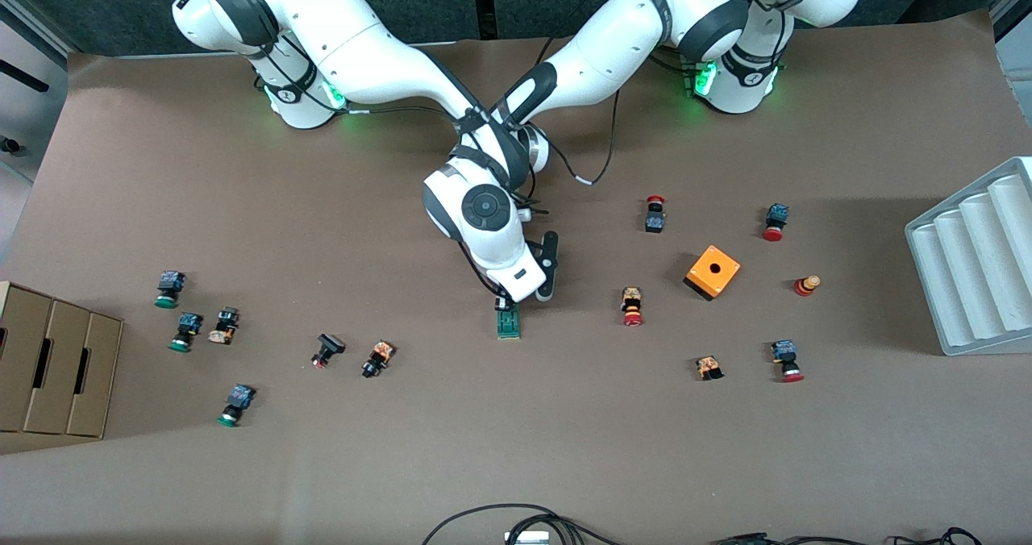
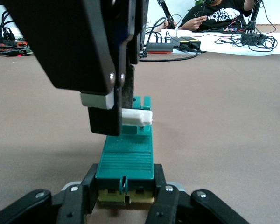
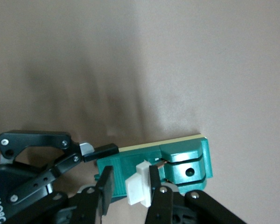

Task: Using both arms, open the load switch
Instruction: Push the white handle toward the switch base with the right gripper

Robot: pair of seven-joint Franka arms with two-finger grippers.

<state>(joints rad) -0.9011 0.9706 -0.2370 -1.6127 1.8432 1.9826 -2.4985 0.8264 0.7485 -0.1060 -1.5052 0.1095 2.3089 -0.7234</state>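
My left gripper point(image 2: 126, 198) clamps the load switch point(image 2: 127, 156) steady so my right gripper point(image 3: 130, 189) can pinch its white lever point(image 3: 139, 185)

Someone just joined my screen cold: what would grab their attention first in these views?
Both arms meet mid-table over the green load switch. The left hand is shut on the switch's end, the right hand is shut on its white lever. Next, the orange cube toward the left arm's end, with small push buttons scattered around.
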